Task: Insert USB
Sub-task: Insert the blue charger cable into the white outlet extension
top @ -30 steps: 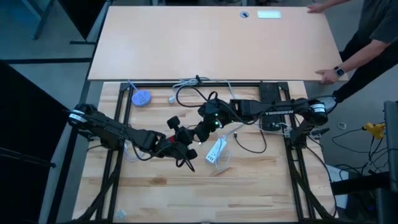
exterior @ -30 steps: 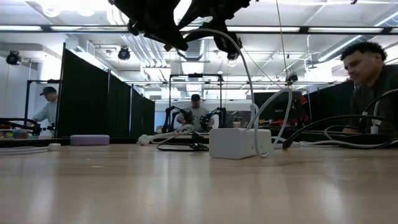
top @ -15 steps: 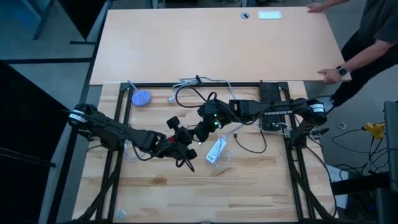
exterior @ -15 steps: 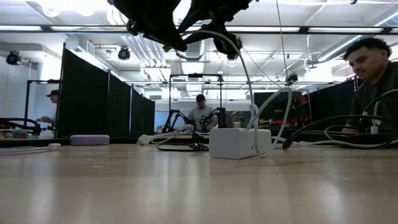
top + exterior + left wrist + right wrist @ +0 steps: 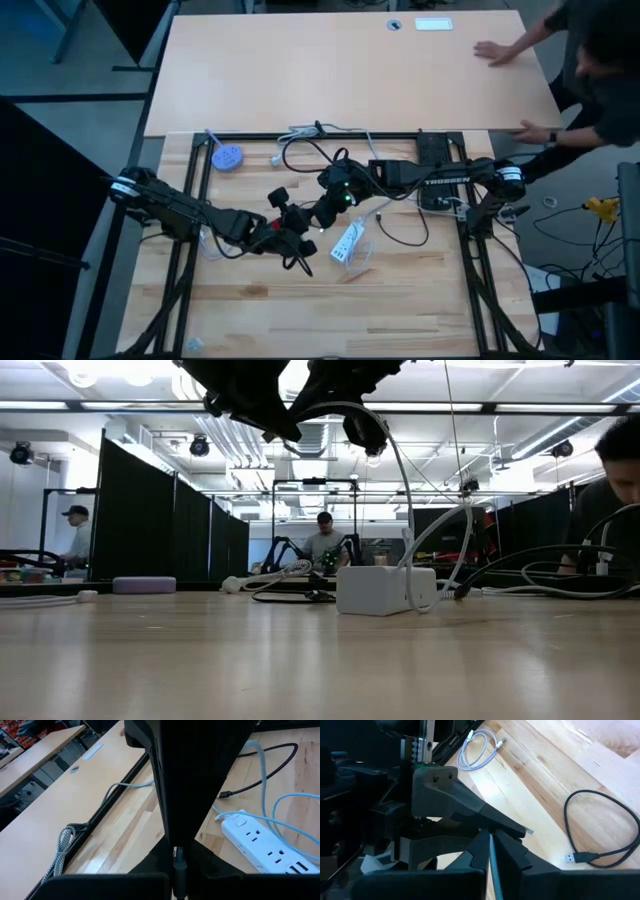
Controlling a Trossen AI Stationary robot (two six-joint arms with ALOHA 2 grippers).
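Note:
A white power strip (image 5: 348, 242) lies flat on the wooden table; it also shows in the low view (image 5: 385, 590) and the left wrist view (image 5: 265, 845). Both grippers meet above the table, just left of the strip. My left gripper (image 5: 292, 228) is shut on a dark USB plug (image 5: 177, 866). A small metal tip (image 5: 528, 831) sticks out past its fingers. My right gripper (image 5: 322, 212) faces it and is shut on a thin pale cable (image 5: 491, 852). In the low view a white cable (image 5: 400, 470) arcs from the grippers down to the strip. My left gripper pinches the dark plug (image 5: 178, 870) between its two fingers, held clear of the table. The right arm's dark body fills the view just ahead, so I cannot see how far the plug sticks out there. My right gripper pinches the thin pale cable (image 5: 492, 862) between its two fingers. The fingers slant downward toward the left gripper. The cable runs along between them and is clear of the table.
A loose black cable with a USB plug (image 5: 570, 856) lies on the wood near the strip. A coiled white cable (image 5: 479, 745) and a blue puck (image 5: 227, 157) lie farther off. A person's hands (image 5: 495, 50) rest on the pale board (image 5: 340, 70) at the far side.
My right gripper has stayed in place and its fingers have closed on the thin cable. My left gripper has kept still. The person at the far right has shifted their hands along the pale board.

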